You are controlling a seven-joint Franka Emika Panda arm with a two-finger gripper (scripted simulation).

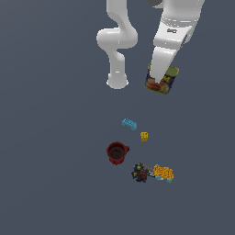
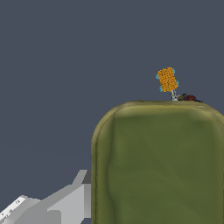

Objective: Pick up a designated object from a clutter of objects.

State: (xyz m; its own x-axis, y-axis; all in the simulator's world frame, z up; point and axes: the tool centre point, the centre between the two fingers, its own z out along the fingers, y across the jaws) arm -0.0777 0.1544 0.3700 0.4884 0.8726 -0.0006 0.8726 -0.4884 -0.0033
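The designated can (image 1: pixel 164 81) has an olive-green top, a dark blue side and a red-and-yellow label, and sits tilted just under my hand, near the arm's base. In the wrist view its olive top (image 2: pixel 157 166) fills most of the picture. My gripper (image 1: pixel 159 81) is around it, mostly hidden by the white hand. One grey finger (image 2: pixel 65 199) presses against the can's side; the other is out of view. The rest of the clutter lies apart from the can: a dark red mug (image 1: pixel 117 152), a cyan brick (image 1: pixel 129 123), a tiny yellow block (image 1: pixel 144 136), an orange-yellow brick (image 1: pixel 163 173) and a dark multicoloured lump (image 1: pixel 140 173).
The arm's white base (image 1: pixel 117 81) stands just to the exterior view's left of the can. The orange-yellow brick (image 2: pixel 167 79) and the dark lump (image 2: pixel 186 98) show past the can's edge in the wrist view. The floor is plain dark grey.
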